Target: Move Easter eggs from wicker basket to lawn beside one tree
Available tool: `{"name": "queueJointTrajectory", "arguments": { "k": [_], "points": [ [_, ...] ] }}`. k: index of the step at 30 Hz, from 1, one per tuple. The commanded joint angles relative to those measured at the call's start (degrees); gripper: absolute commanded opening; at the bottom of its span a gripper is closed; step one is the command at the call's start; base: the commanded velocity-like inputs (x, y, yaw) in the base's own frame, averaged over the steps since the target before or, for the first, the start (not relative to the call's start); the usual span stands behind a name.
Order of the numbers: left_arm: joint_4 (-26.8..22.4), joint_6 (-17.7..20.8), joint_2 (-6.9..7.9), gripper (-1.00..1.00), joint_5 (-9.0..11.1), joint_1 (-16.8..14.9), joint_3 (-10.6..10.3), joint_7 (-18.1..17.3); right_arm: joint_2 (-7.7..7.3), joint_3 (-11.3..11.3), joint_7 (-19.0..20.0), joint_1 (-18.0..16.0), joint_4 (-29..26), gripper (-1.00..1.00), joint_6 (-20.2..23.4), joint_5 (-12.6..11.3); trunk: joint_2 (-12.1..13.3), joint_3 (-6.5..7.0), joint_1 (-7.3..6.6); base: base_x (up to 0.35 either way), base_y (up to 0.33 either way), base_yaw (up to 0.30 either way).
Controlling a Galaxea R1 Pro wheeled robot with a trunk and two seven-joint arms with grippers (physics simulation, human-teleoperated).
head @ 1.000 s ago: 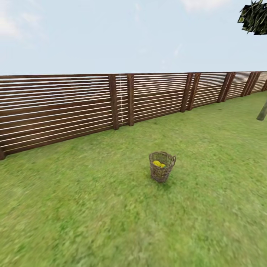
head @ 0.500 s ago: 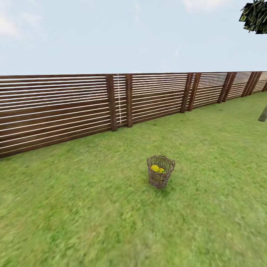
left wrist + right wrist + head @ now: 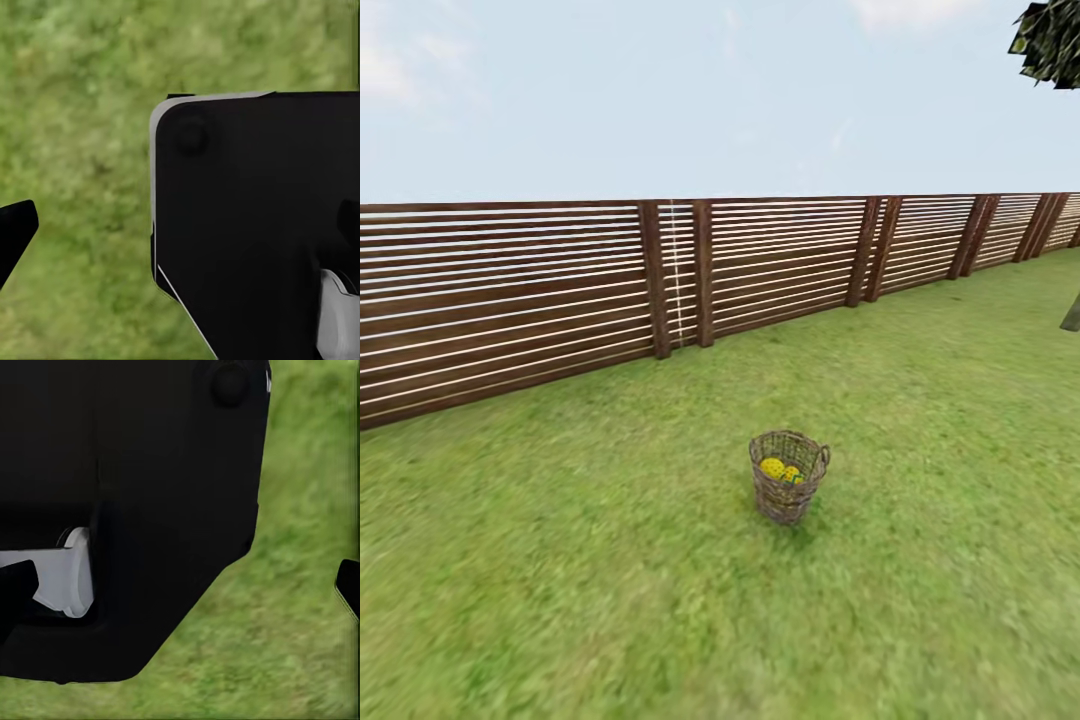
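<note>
Standing upright on the lawn [image 3: 560, 600], the wicker basket [image 3: 788, 478] sits a little below the middle of the head view, roughly at five o'clock from the picture's centre, with open grass all around it. Inside it lie the Easter eggs [image 3: 779, 469]: yellow shells with faint dots, two lumps plainly showing, and the third may be tucked under them, though at this size it cannot be made out.

Beyond the basket, toward twelve o'clock, a long slatted wooden fence [image 3: 660, 280] crosses the whole view, dark posts dividing it into panels, running away toward two o'clock. At about three o'clock, at the picture's edge, the foot of a pale trunk marks the tree [image 3: 1072, 315], well apart from the basket, with dark leaves at one o'clock. Above the fence is a pale blue sky [image 3: 660, 90] with thin cloud.

Both wrist views look down on grass past dark robot bodywork. A black fingertip [image 3: 16, 234] shows on the left and another fingertip [image 3: 348, 586] on the right; whether either claw is wide or narrow cannot be told.
</note>
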Motion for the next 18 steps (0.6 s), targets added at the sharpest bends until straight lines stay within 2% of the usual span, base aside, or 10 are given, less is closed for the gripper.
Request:
{"name": "queueJointTrajectory", "arguments": {
  "k": [1, 11, 18],
  "points": [
    [0.0, -0.2, 0.0, 1.0, 0.0, 0.0, 0.0, 0.0, 0.0, 0.2, 0.0, 0.0, -0.1, 1.0, -0.1, 0.0, -0.1, -0.1, 0.06, 0.269, -0.12, 0.0],
    [0.0, -0.2, 0.0, 1.0, 0.0, 0.0, 0.0, 0.1, 0.01, 0.2, 0.1, 0.0, -0.1, 1.0, -0.1, 0.0, -0.1, -0.1, 0.06, 0.269, -0.105, -0.014],
    [0.0, -0.2, 0.0, 1.0, 0.0, 0.0, 0.0, 0.1, 0.01, 0.3, 0.1, 0.0, 0.0, 1.0, -0.1, 0.0, -0.1, -0.1, 0.06, 0.268, -0.021, -0.204]
  ]
}}
